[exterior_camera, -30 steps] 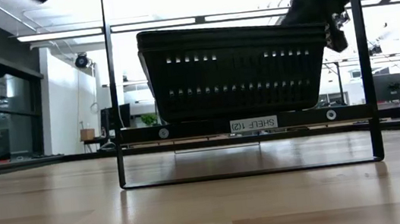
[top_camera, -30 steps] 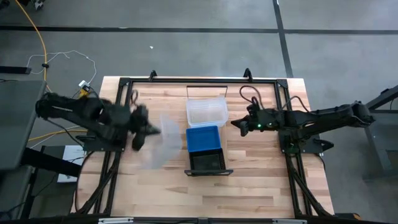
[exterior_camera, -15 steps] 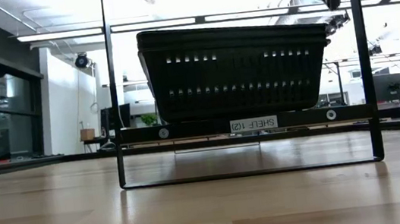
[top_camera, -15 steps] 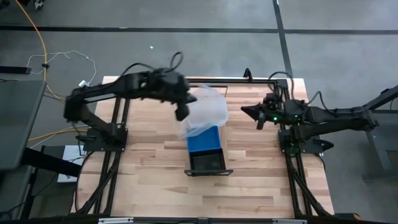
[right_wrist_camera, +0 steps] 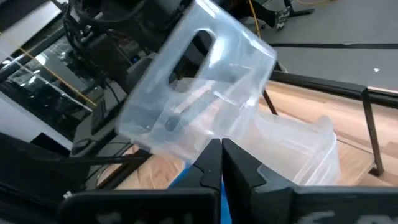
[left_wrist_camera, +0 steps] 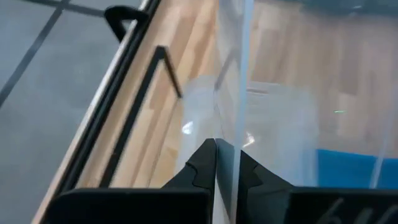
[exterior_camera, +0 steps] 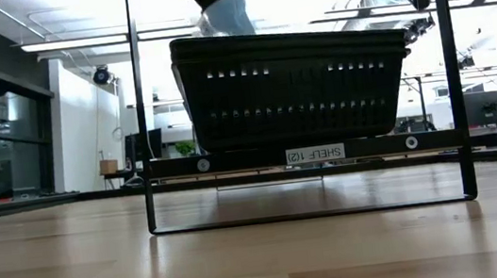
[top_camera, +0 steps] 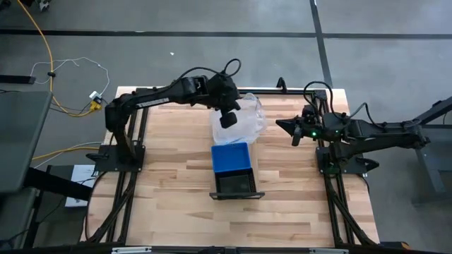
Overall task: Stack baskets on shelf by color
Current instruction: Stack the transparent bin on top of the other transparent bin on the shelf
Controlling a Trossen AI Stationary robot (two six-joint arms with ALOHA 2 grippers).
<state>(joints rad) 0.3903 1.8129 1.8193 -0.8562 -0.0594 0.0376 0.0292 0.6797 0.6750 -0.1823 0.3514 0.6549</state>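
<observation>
L gripper (top_camera: 229, 118), fingers clamped on the wall of a clear basket (top_camera: 244, 118), holds it tilted in the air above a second clear basket (right_wrist_camera: 298, 152) already sitting at the far end of the shelf (top_camera: 252, 141). The wrist view shows the L fingers (left_wrist_camera: 202, 165) pinching the thin clear wall between them, with no gap. On the shelf, from far end to near: clear basket, blue basket (top_camera: 231, 156), black basket (top_camera: 235, 183), each in its own spot; the low view shows the black basket (exterior_camera: 291, 84) seated on the shelf rail. R gripper (top_camera: 287, 128) waits w/ fingers together beside the shelf's far end, holding nothing. By the look of it, the task is well along: the colours are laid out in a row, and what's left appears to be levelling the held clear basket and nesting it into its match. No other loose baskets visible on the table (top_camera: 169, 183).
</observation>
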